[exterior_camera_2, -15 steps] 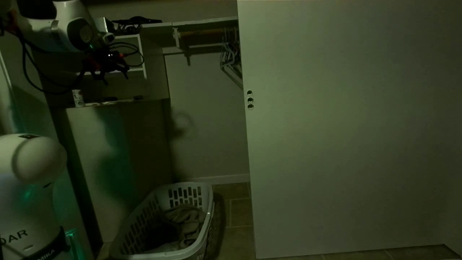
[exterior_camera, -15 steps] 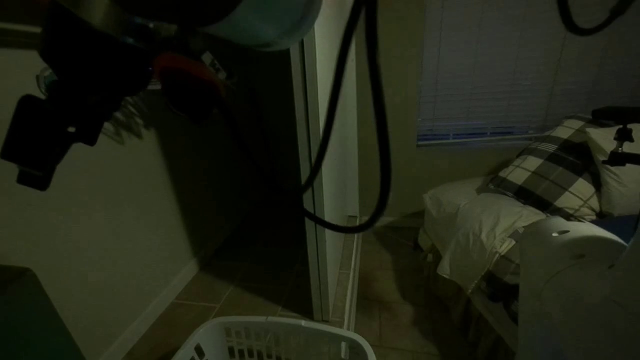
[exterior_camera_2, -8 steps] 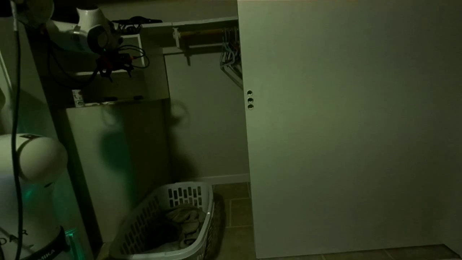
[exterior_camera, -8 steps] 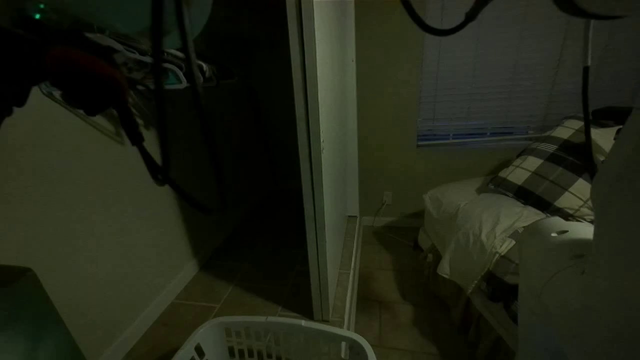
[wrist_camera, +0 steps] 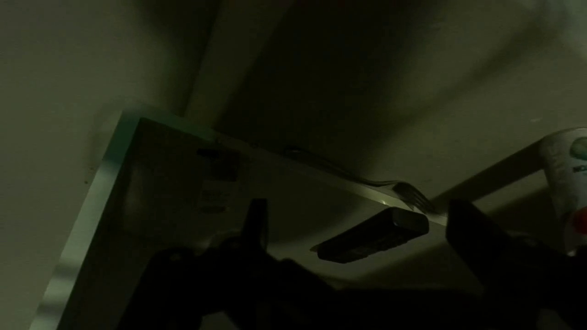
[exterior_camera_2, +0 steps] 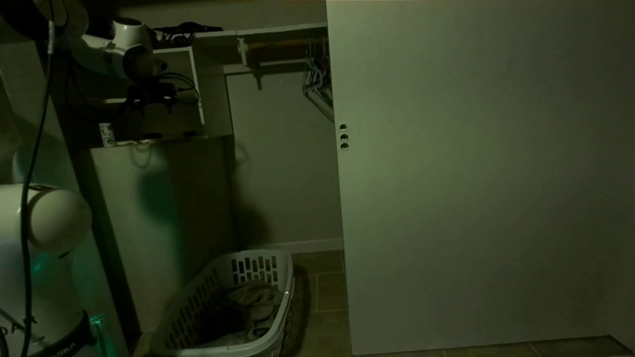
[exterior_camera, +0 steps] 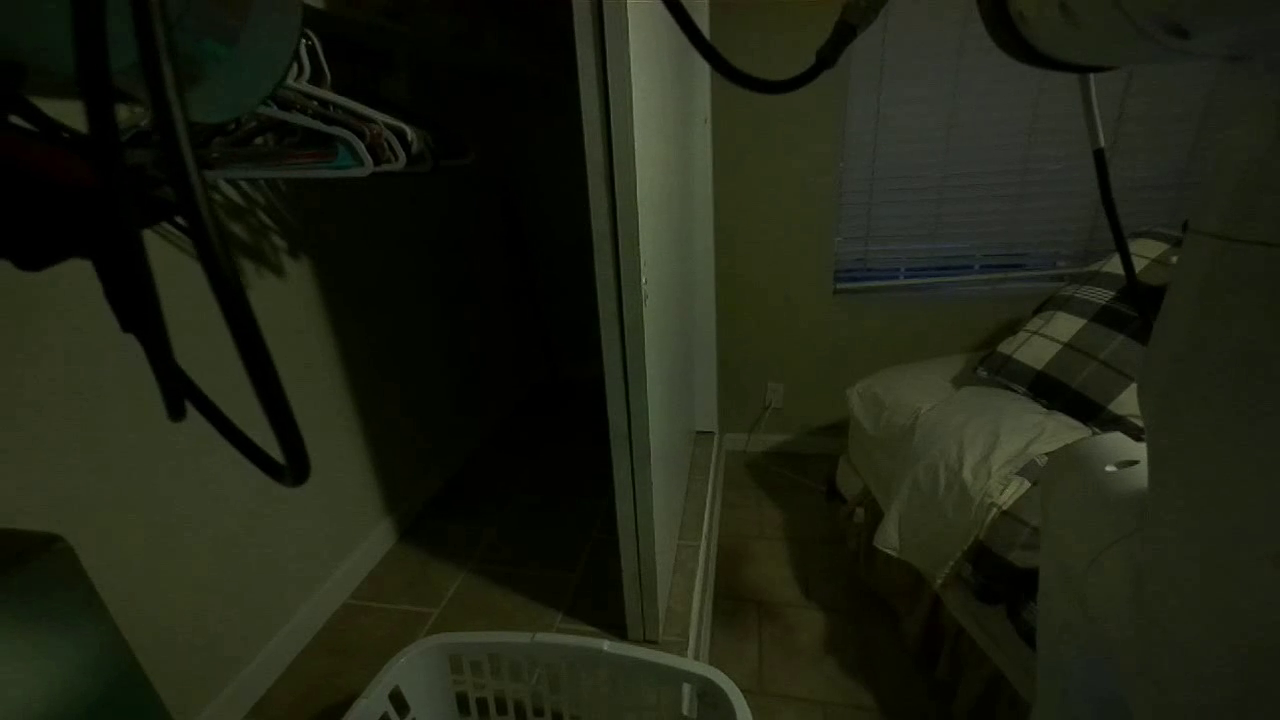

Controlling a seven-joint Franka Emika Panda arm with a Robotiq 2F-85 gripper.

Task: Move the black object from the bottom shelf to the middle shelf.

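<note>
The black object (wrist_camera: 367, 238), a long remote-like block, lies on the bottom shelf in the wrist view, close to the front edge. In an exterior view a small dark shape (exterior_camera_2: 152, 135) on the bottom shelf (exterior_camera_2: 171, 139) seems to be it. My gripper (wrist_camera: 357, 214) is open; its two dark fingers stand apart to either side of the block in the picture, with nothing between them in contact. In an exterior view the gripper (exterior_camera_2: 157, 112) hangs in front of the shelves, above the bottom shelf's level. The middle shelf (exterior_camera_2: 115, 100) is partly hidden behind it.
A fork (wrist_camera: 410, 195) lies along the shelf's front edge beside the block. A white can (wrist_camera: 566, 183) stands to one side, also seen in an exterior view (exterior_camera_2: 107, 135). Another dark item (exterior_camera_2: 190, 133) lies near the side panel (exterior_camera_2: 198, 94). A laundry basket (exterior_camera_2: 289, 275) stands below.
In an exterior view my gripper first moved right, then slightly left and down in front of the shelves. The arm and its cables shifted left in an exterior view. The shelf items have not moved.
</note>
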